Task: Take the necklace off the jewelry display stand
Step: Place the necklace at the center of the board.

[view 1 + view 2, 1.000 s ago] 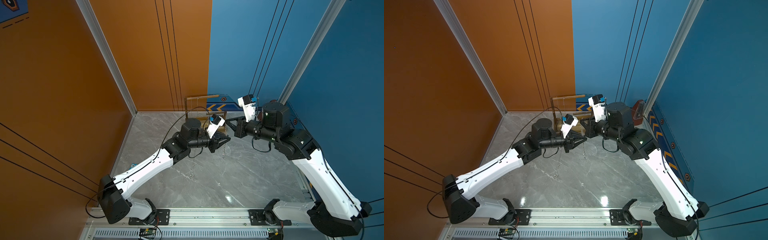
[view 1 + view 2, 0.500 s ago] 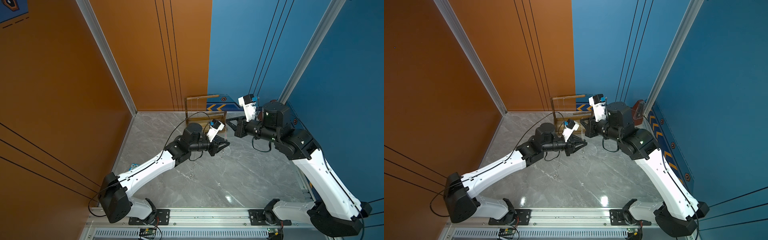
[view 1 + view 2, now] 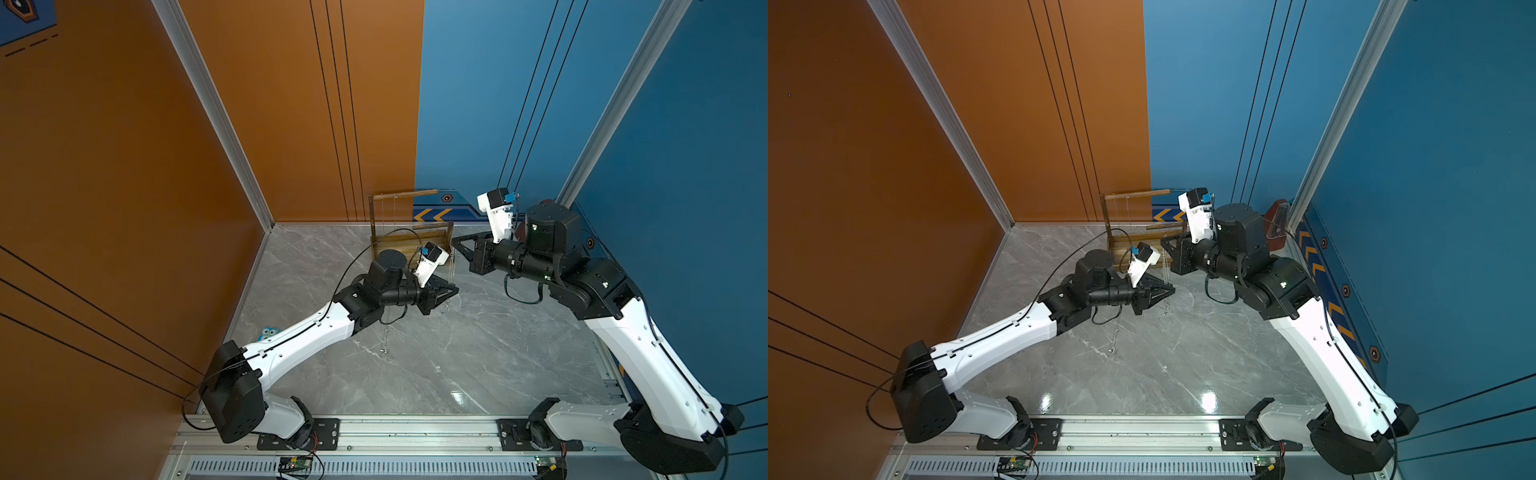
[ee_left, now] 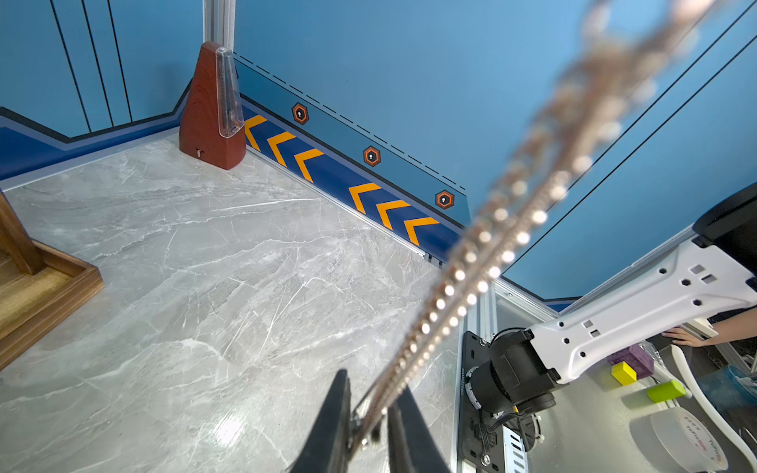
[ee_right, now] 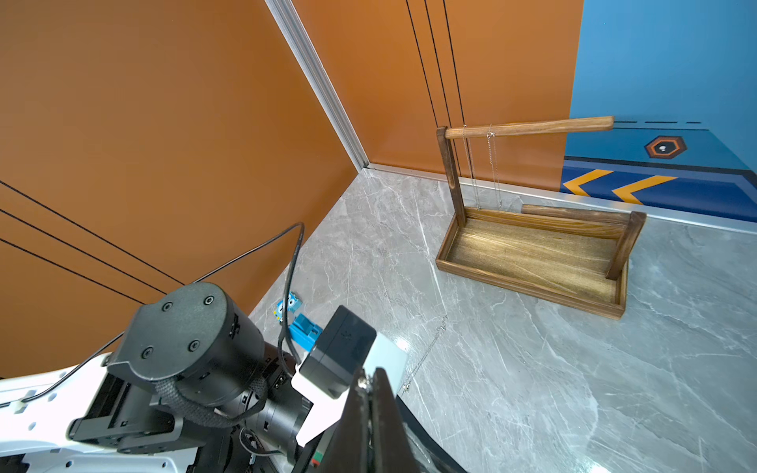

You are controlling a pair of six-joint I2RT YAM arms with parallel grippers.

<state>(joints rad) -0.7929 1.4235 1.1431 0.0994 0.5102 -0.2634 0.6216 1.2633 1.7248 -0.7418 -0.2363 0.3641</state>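
**Beaded necklace strung between both grippers, off the stand**

The left gripper [image 4: 372, 385] has its jaws narrowly apart. The silver beaded-chain necklace [image 4: 463, 282] runs between them, lying against one finger. It rises straight to the right gripper [image 5: 368, 374], whose jaws are pressed together on it, with a metal glint at their tip. This necklace hangs in the air in front of the brown wooden jewelry display stand [image 5: 532, 250]. From the stand's long crossbar [image 5: 528, 127] hang two thin silver chains [image 5: 492, 164], ending over the tray base [image 5: 528, 288] beside the tall post [image 5: 450, 176]. A fine silver chain [image 5: 428, 354] lies on the grey marble tabletop [image 5: 532, 389].
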